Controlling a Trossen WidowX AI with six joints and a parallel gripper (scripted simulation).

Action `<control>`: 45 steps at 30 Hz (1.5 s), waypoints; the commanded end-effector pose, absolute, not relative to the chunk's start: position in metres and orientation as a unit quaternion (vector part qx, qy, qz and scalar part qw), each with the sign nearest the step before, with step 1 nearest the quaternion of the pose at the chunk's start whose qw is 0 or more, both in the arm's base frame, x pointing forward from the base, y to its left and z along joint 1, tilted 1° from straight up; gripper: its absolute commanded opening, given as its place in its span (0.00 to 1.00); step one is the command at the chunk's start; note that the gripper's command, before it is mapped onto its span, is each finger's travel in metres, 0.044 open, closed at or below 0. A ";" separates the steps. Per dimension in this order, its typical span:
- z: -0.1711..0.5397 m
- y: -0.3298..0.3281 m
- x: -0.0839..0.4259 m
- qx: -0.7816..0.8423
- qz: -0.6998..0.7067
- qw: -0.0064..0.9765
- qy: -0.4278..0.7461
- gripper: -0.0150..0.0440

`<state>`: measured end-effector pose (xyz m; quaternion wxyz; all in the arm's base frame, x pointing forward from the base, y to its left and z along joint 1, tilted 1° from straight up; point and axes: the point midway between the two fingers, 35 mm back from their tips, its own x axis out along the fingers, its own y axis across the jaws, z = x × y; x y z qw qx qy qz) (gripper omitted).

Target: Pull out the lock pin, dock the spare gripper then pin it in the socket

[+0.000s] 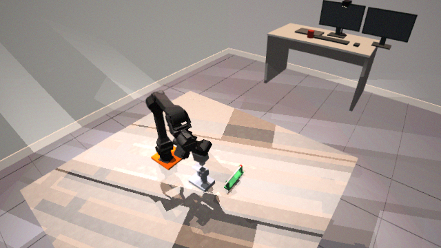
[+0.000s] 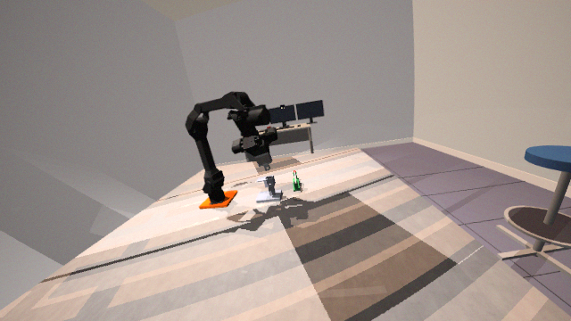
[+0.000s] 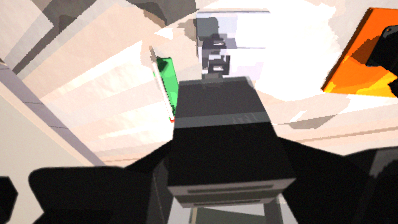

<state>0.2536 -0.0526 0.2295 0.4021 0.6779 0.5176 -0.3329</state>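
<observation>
My gripper (image 1: 201,151) (image 2: 262,153) (image 3: 219,139) is shut on the spare gripper (image 1: 201,159) (image 2: 264,160) (image 3: 220,100), a dark grey block whose small spigot points down. It hangs a little above the mount (image 1: 196,180) (image 2: 267,197) (image 3: 243,62), a pale plate with a dark upright socket (image 1: 203,172) (image 2: 270,182) (image 3: 217,63). In the exterior view a gap shows between spigot and socket. A thin pale rod with a red end, perhaps the lock pin, lies along a green holder (image 1: 234,178) (image 2: 296,184) (image 3: 170,80). Whether anything passes through the socket is too small to tell.
The arm's orange base plate (image 1: 169,165) (image 2: 219,205) (image 3: 350,60) is on the side of the mount away from the green holder. A desk (image 1: 320,43) with two monitors stands far behind. A blue stool (image 2: 553,158) stands off to the right in the exterior view.
</observation>
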 end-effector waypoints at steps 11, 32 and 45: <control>0.219 -0.051 0.256 0.675 -0.356 0.376 0.525 0.25; 0.199 -0.053 0.259 0.672 -0.364 0.358 0.537 0.25; 0.183 -0.053 0.261 0.672 -0.364 0.358 0.537 0.25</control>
